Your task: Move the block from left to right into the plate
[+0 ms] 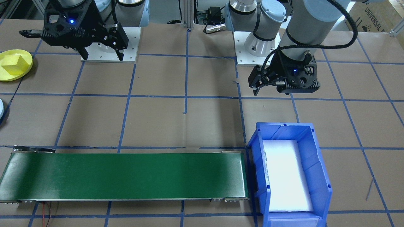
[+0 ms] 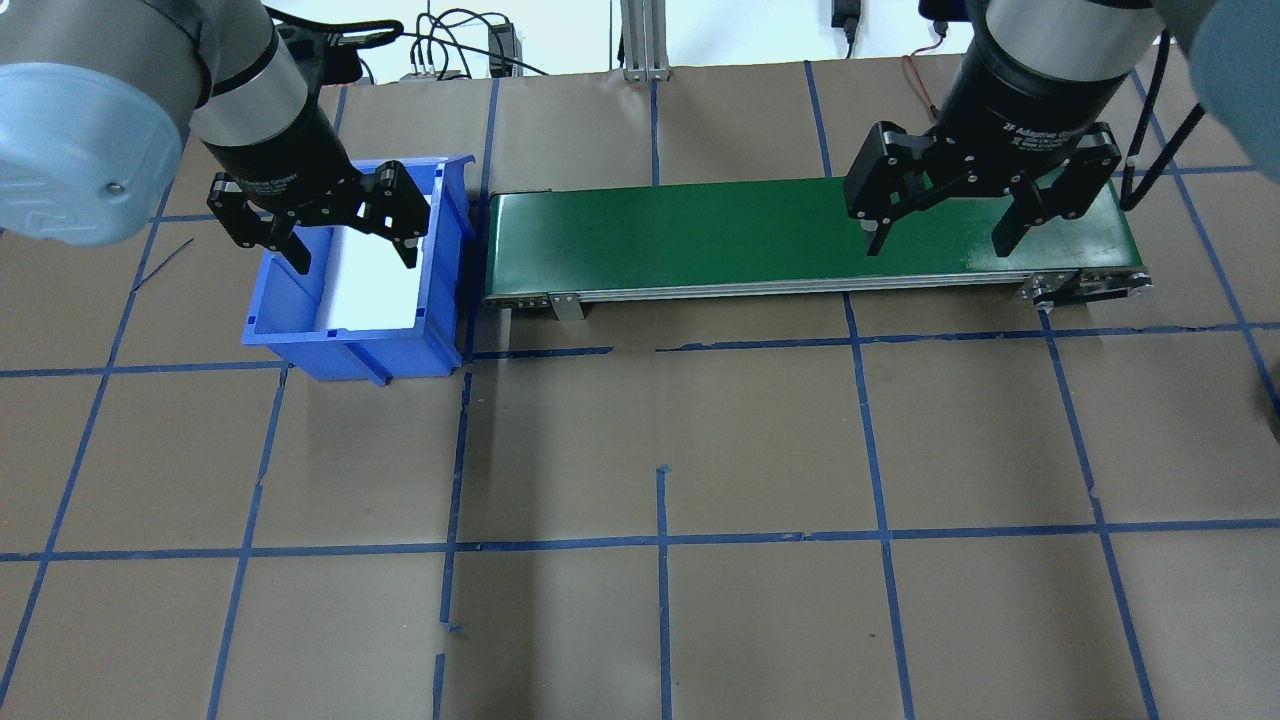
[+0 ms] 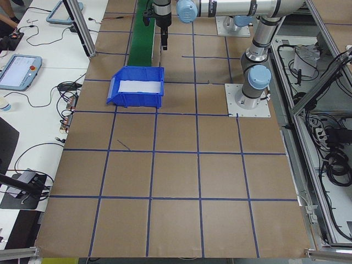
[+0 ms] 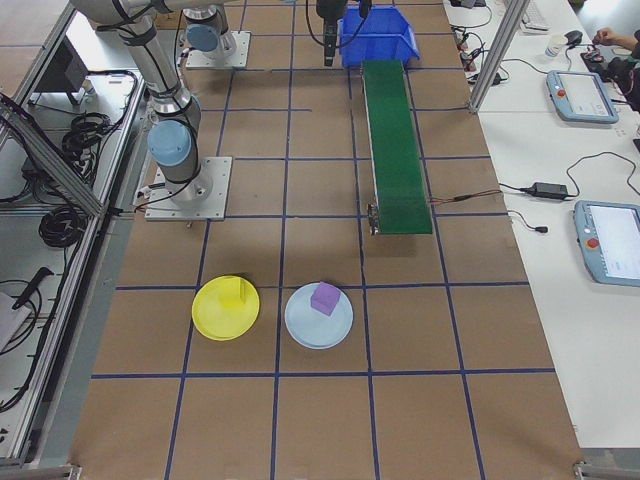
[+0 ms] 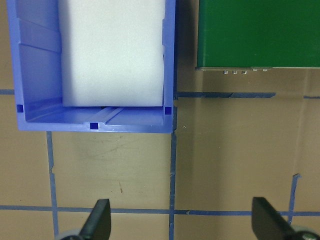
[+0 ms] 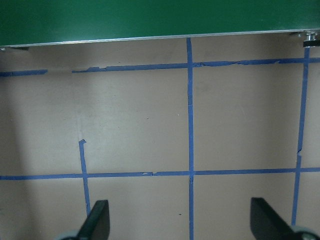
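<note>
**Yellow block lying in the yellow plate, both my grippers held apart and empty**

The plate (image 4: pixel 225 307) is round, shallow and bright yellow, with a raised rim. It lies on the brown paper of the table (image 2: pixel 660 450), well away from the conveyor's end, on my right side. In the front-facing view it shows only at the frame's left edge. The block (image 4: pixel 236 294) is a yellow cube of the very same colour as the plate, so it reads mostly by its shaded faces; it lies inside the plate, off centre, and is a few times narrower than the plate.

Just beside the yellow plate lies a pale blue plate (image 4: pixel 318 315) with a purple cube (image 4: pixel 325 298) on it. The two plates are near each other but apart.

My right gripper (image 2: pixel 940 238) hangs above the table near the right end of the green conveyor belt (image 2: pixel 800 235), its fingers spread wide with nothing between them. The wrist view beneath it shows bare paper, blue tape lines and the edge of the green conveyor.

My left gripper (image 2: pixel 352 258) hovers by the near wall of the blue bin (image 2: pixel 345 345), fingers likewise spread and empty. The bin holds a white foam pad (image 5: pixel 112 50) and stands just beside the conveyor's left end.
</note>
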`<state>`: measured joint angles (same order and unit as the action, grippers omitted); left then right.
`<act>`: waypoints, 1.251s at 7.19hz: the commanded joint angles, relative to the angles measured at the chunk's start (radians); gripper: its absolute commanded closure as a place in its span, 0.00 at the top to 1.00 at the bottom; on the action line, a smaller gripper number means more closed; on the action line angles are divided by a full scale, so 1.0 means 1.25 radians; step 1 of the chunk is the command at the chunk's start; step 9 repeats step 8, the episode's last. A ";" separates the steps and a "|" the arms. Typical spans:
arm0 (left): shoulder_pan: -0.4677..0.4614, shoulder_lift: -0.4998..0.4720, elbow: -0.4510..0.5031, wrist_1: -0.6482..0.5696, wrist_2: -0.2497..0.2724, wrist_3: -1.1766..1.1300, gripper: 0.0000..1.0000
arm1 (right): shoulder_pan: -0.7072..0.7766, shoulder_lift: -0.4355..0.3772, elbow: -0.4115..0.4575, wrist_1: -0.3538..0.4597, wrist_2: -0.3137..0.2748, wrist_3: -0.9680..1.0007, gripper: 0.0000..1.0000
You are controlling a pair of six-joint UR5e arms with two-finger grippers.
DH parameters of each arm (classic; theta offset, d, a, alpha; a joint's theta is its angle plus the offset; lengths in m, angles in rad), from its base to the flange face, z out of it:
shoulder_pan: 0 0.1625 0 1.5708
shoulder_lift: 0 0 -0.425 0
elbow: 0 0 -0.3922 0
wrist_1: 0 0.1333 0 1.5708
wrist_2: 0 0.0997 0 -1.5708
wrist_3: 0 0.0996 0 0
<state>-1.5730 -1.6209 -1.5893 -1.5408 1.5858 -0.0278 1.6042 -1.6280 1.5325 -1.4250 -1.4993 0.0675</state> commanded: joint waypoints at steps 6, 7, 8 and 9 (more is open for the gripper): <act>-0.001 0.002 0.000 -0.014 0.003 -0.001 1.00 | -0.046 0.003 -0.012 -0.009 -0.013 -0.082 1.00; -0.001 0.002 0.000 -0.014 0.003 -0.001 1.00 | -0.048 0.002 -0.015 -0.007 -0.017 -0.081 1.00; -0.001 0.002 0.000 -0.014 0.003 0.000 1.00 | -0.045 -0.002 -0.026 0.001 -0.042 -0.082 1.00; -0.001 0.002 0.000 -0.014 0.003 0.000 1.00 | -0.045 -0.002 -0.026 0.001 -0.042 -0.082 1.00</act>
